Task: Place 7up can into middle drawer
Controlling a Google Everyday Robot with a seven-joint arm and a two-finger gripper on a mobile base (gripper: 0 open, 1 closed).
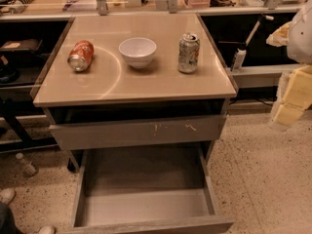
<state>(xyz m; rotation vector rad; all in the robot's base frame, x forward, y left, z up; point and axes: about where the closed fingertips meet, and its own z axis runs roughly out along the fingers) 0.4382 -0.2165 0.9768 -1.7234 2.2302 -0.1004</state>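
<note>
The 7up can (pixel 188 53) stands upright on the right side of the beige cabinet top (pixel 141 84), silvery-white with green print. The middle drawer (pixel 146 206) is pulled out wide below, a grey box with a bare floor and nothing in it. My gripper (pixel 288 112) shows as a pale yellowish shape at the right edge of the view, off the cabinet's right side, higher than the top and well apart from the can. It holds nothing that I can see.
An orange-red can (pixel 81 55) lies on its side at the left of the top. A white bowl (pixel 137 50) sits between the two cans. The scratched upper drawer front (pixel 139 130) is slightly out. A bottle (pixel 25 164) lies on the floor at left.
</note>
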